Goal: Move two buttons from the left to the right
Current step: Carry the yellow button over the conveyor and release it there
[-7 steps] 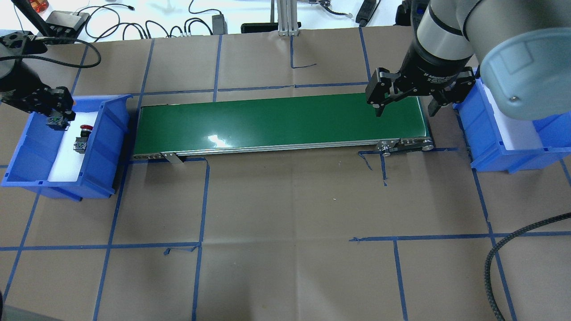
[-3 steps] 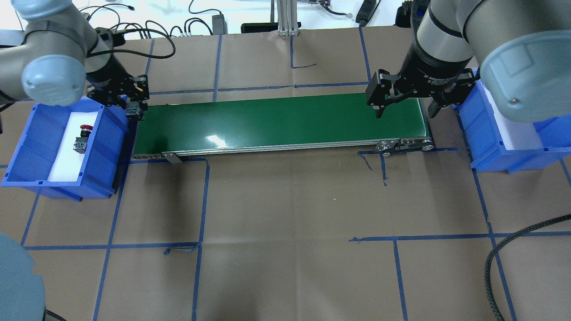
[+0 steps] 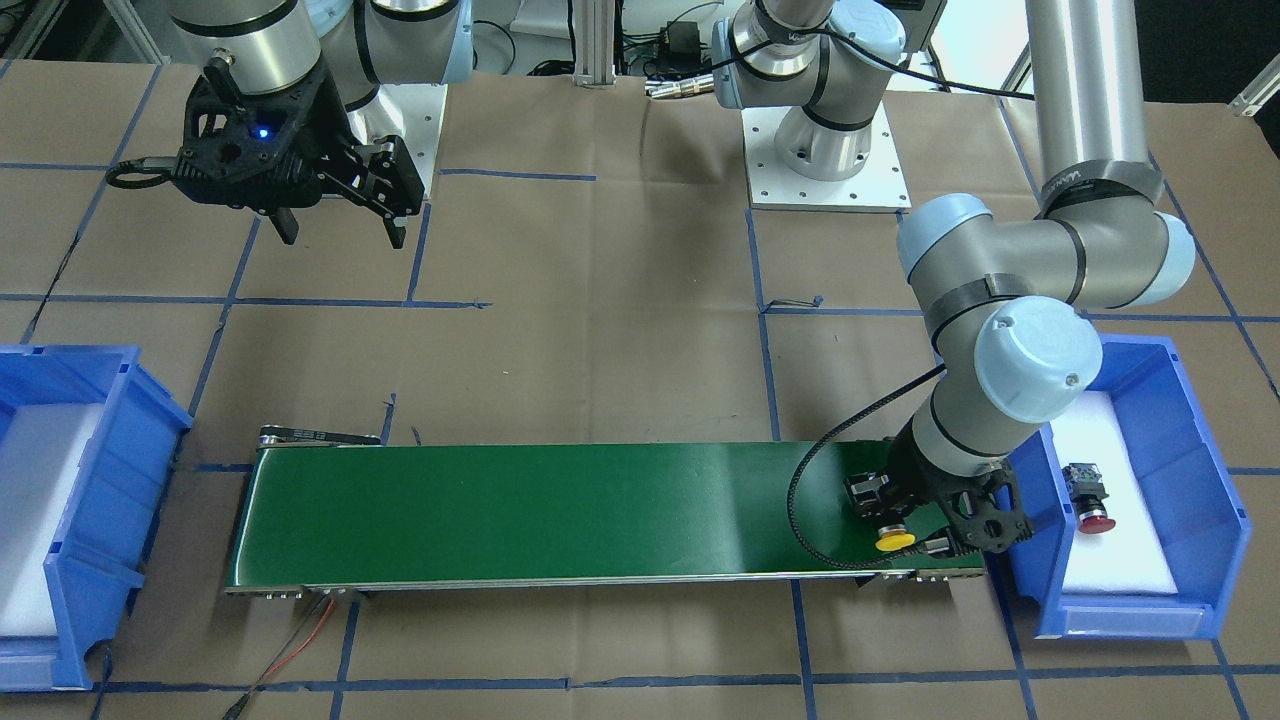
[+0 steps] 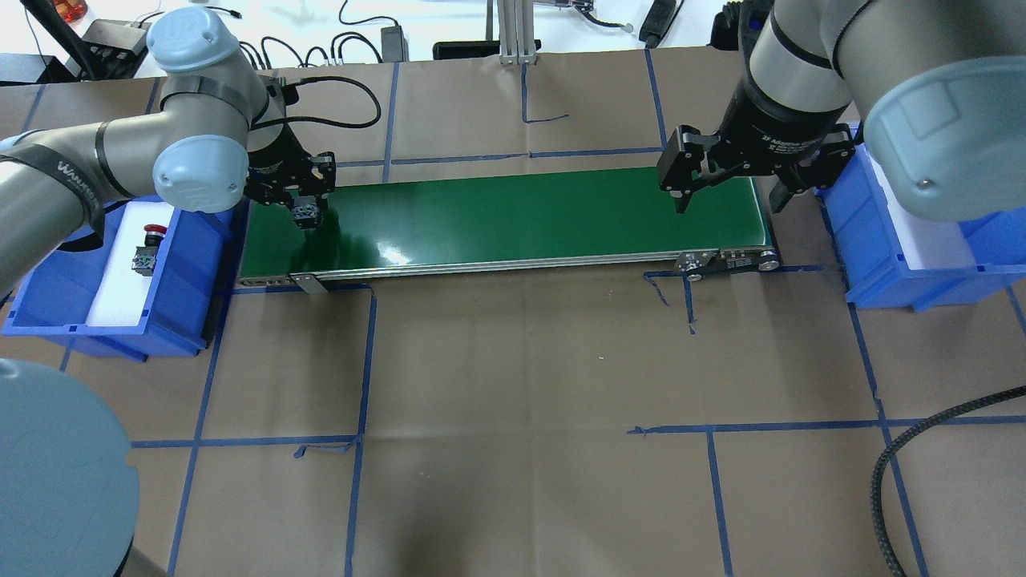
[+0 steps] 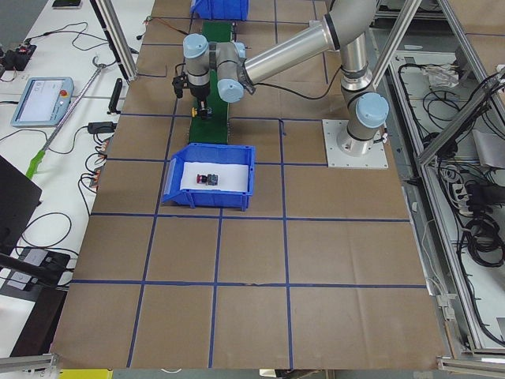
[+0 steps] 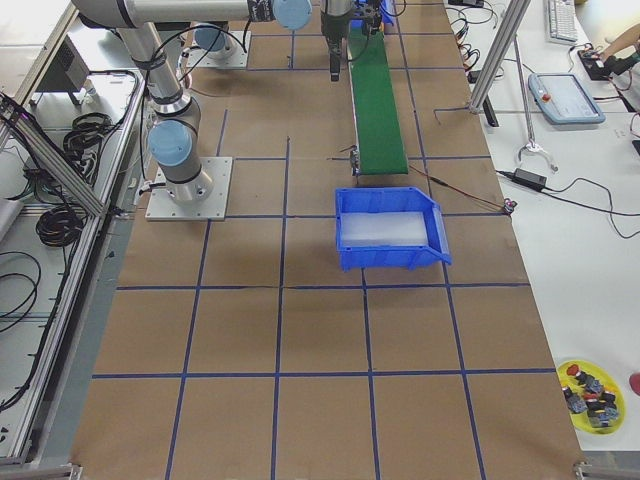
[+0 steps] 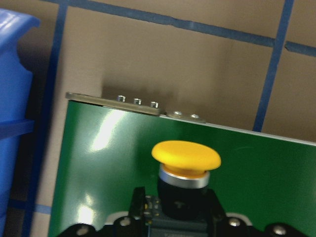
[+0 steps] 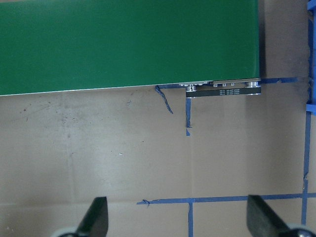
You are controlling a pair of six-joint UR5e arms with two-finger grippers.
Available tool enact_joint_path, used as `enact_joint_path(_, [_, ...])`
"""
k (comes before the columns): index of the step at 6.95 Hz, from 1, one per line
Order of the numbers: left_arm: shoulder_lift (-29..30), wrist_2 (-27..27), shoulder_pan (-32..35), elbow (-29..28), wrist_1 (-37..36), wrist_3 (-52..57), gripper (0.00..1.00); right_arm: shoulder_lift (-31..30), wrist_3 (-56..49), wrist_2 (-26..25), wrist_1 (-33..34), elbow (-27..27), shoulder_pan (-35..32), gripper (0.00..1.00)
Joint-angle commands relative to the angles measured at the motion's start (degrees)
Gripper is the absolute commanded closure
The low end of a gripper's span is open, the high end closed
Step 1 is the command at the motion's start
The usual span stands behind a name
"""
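Observation:
My left gripper (image 4: 308,210) is shut on the yellow-capped button (image 4: 304,216) and holds it low over the left end of the green conveyor belt (image 4: 521,216). The front-facing view shows the yellow cap (image 3: 895,541) beside that gripper (image 3: 935,525). In the left wrist view the cap (image 7: 186,155) sticks out ahead of the jaws. The red button (image 4: 154,232) lies on white foam in the left blue bin (image 4: 196,240), and also shows in the front-facing view (image 3: 1085,480). My right gripper (image 4: 725,191) is open and empty above the table in front of the belt's right end, its fingers (image 8: 98,217) spread wide.
The right blue bin (image 4: 882,272) with white foam stands past the belt's right end. Brown paper with blue tape lines covers the table. Cables lie along the far edge, and a black hose (image 4: 922,449) lies at the front right.
My left arm has carried the yellow button rightwards out of the left bin, over its wall, to the belt's left end. The right arm has stayed put.

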State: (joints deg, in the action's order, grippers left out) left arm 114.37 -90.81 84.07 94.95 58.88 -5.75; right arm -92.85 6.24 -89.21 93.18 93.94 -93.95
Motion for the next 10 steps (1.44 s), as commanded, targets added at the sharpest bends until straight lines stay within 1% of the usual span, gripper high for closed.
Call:
enact_joint_path(1, [0.0, -0.1, 0.4, 0.8, -0.3, -0.1, 0.87, 0.0, 0.0, 0.0, 0.0, -0.1, 0.0, 0.00])
enact_joint_path(2, [-0.5, 0.0, 0.4, 0.8, -0.3, -0.1, 0.59, -0.1, 0.1, 0.0, 0.0, -0.3, 0.0, 0.00])
enact_joint_path(3, [-0.5, 0.1, 0.4, 0.8, -0.7, -0.1, 0.01, -0.1, 0.1, 0.0, 0.0, -0.2, 0.0, 0.00])
enact_joint_path(5, [-0.6, -0.1, 0.0, -0.1, -0.7, 0.0, 0.00, -0.1, 0.2, 0.0, 0.0, -0.1, 0.0, 0.00])
enact_joint_path(7, [-3.3, 0.1, -0.2, -2.0, 1.8, 0.1, 0.00, -0.2, 0.1, 0.0, -0.1, 0.0, 0.0, 0.00])
enact_joint_path(8, [-6.2, 0.1, -0.4, -4.2, 8.6, 1.0, 0.00, -0.2, 0.1, 0.0, -0.1, 0.0, 0.0, 0.00])
enact_joint_path(9, [-8.6, 0.0, -1.5, -7.8, 17.0, 3.6, 0.00, -0.1, 0.1, 0.1, -0.1, -0.1, 0.0, 0.00])
enact_joint_path(10, [-10.1, 0.0, -3.7, -10.3, 22.4, 6.5, 0.00, -0.2, 0.1, 0.1, -0.1, -0.1, 0.0, 0.00])
